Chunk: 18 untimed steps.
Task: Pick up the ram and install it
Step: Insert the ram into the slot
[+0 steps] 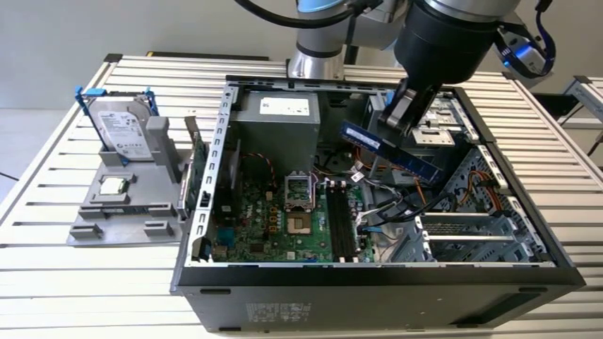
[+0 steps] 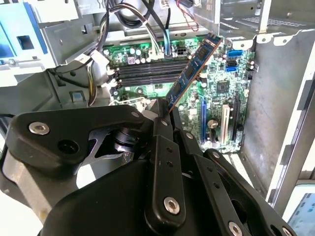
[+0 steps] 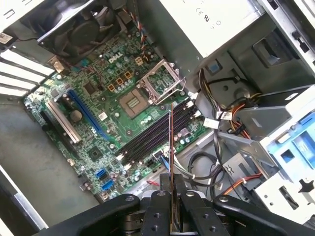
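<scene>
The ram (image 1: pixel 394 153) is a long blue stick with dark chips, hanging tilted in the air over the open computer case (image 1: pixel 215 212). My gripper (image 1: pixel 399 121) is shut on its upper edge. In the second wrist view the ram (image 2: pixel 193 68) runs away from the black fingers (image 2: pixel 162 129) towards the motherboard. In the first wrist view the ram (image 3: pixel 171 142) shows edge-on between the fingers (image 3: pixel 160 204). It hangs over the empty black memory slots (image 3: pixel 147 137), clear of them. These slots (image 1: pixel 341 226) lie below the stick, further left in the exterior view.
A grey holder (image 1: pixel 123 212) on the exterior view's left carries a silver hard drive with blue clips (image 1: pixel 126 131) and a small chip (image 1: pixel 113 186). A green card (image 1: pixel 200 176) stands beside the case wall. Cables (image 1: pixel 396 208), drive bays (image 1: pixel 443 127) and the power supply (image 1: pixel 282 116) crowd the case.
</scene>
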Available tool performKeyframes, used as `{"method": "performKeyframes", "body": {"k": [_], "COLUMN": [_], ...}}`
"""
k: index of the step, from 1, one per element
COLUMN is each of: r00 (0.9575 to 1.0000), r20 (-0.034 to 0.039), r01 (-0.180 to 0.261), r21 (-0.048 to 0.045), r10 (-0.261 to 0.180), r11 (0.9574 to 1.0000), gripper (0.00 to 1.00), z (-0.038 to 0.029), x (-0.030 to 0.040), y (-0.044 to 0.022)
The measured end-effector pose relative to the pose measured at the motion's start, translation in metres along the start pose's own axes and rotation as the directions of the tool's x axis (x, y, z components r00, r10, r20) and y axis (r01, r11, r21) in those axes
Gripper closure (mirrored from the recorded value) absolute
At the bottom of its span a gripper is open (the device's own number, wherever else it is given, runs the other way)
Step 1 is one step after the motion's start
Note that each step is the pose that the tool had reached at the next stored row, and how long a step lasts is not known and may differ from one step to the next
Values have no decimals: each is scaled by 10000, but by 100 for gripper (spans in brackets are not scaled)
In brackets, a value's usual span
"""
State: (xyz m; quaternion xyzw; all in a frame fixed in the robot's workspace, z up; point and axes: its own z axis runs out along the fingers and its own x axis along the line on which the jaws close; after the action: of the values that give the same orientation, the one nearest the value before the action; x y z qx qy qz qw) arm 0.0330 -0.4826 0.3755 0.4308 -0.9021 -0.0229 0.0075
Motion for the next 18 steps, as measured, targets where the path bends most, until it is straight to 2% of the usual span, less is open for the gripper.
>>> {"method": "performKeyframes", "body": {"k": [9,18], "r00": [9992,9967], "r20": [20,39], "r01": [-397,-813], "r21": [2,3], "r10": [397,813], "r11": [9992,9967], "gripper": [100,100], "z": [0,0], "x": [0,0], "y": [0,0]}}
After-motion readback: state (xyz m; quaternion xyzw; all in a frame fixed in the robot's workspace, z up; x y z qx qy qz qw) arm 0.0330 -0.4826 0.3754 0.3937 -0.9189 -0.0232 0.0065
